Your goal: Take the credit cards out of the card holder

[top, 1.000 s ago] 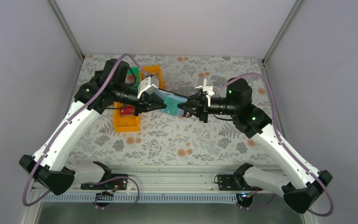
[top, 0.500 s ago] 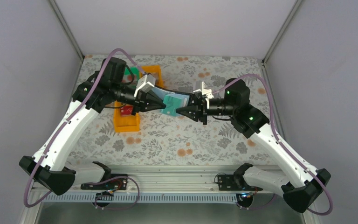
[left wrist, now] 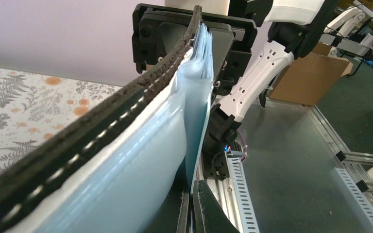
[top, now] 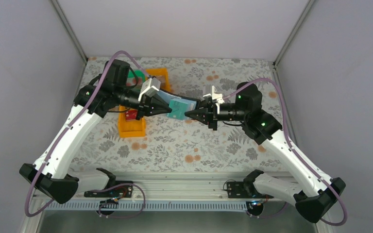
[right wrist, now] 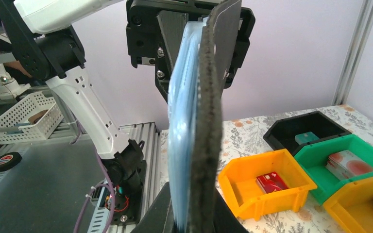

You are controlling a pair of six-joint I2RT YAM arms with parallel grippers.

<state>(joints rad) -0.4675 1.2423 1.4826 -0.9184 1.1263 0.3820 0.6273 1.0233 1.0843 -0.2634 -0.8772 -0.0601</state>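
Note:
The card holder (top: pixel 187 102), black outside and pale blue inside, hangs above the table between both grippers. My right gripper (top: pixel 189 114) is shut on its near end; in the right wrist view (right wrist: pixel 194 196) the holder (right wrist: pixel 209 121) rises edge-on from the fingers. My left gripper (top: pixel 168 110) is shut on a teal credit card (top: pixel 177 108) lying against the holder's inside. In the left wrist view the card (left wrist: pixel 199 121) runs down into the closed left gripper (left wrist: pixel 194 189), beside the holder's blue panel (left wrist: pixel 126 165).
An orange tray (right wrist: pixel 252 194) holds a red card (right wrist: pixel 272 182). A green tray (right wrist: pixel 364 148) holds a whitish-red card (right wrist: pixel 347 162), and a black tray (right wrist: pixel 291 128) holds a teal card (right wrist: pixel 306 137). A second orange tray (right wrist: pixel 364 194) holds pale grey cards. They stand at the table's back left (top: pixel 131 127).
Both grippers have moved only slightly. The holder and the teal card stay held between them.

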